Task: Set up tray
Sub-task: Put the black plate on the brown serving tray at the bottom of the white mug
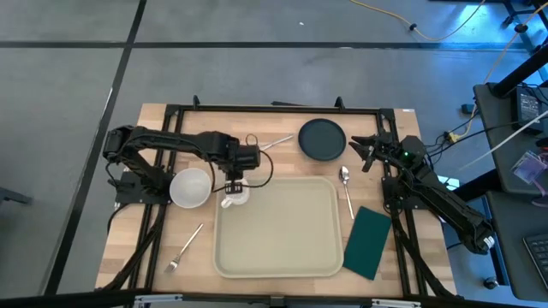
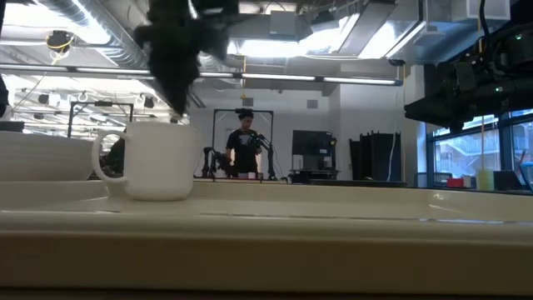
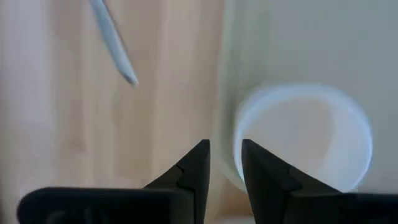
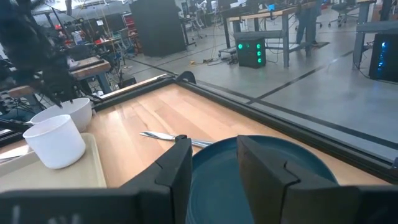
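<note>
Mug (image 1: 233, 198) sits on tray (image 1: 278, 229) corner, beneath left gripper (image 1: 235, 183), jaws released.

Lighting's pretty even from my overhead feed, soft and flat, only faint shadows under the arms. On the low cam the ceiling lights (image 2: 275, 79) across the upper frame blow out a bit, and the window (image 2: 479, 154) at the right edge glares too. The mug (image 2: 154, 160) at left is reasonably sharp, but the dark arm above it smears. My left wrist feed is mushy all over: washed-out wood, the mug a glowing blob.
</note>
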Robot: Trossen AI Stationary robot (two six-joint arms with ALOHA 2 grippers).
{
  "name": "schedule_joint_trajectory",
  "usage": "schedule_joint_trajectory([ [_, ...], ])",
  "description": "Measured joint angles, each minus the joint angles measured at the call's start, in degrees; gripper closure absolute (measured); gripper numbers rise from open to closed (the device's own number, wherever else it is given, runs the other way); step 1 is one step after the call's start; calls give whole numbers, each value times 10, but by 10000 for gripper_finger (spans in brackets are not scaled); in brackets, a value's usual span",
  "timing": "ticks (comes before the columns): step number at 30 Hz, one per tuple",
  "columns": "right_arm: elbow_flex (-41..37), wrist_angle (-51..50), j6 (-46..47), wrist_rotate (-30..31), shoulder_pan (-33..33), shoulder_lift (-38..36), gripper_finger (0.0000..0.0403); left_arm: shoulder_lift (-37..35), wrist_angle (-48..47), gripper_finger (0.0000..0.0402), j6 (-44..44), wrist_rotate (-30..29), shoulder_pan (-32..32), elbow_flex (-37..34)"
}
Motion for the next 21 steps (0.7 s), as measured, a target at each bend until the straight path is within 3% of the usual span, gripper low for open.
schedule_joint_trajectory([
  [3, 0, 0, 0, 0, 0, 0, 274, 0, 85, 311, 44, -58, 17, 26],
  [5, 0, 0, 0, 0, 0, 0, 274, 3, 171, 308, 97, -66, 33, 33],
  [12, 0, 0, 0, 0, 0, 0, 274, 30, 372, 286, 271, 28, 77, 32],
  [21, 1, 0, -17, 10, 0, 1, 274, 116, 517, 259, 388, 45, 87, 32],
])
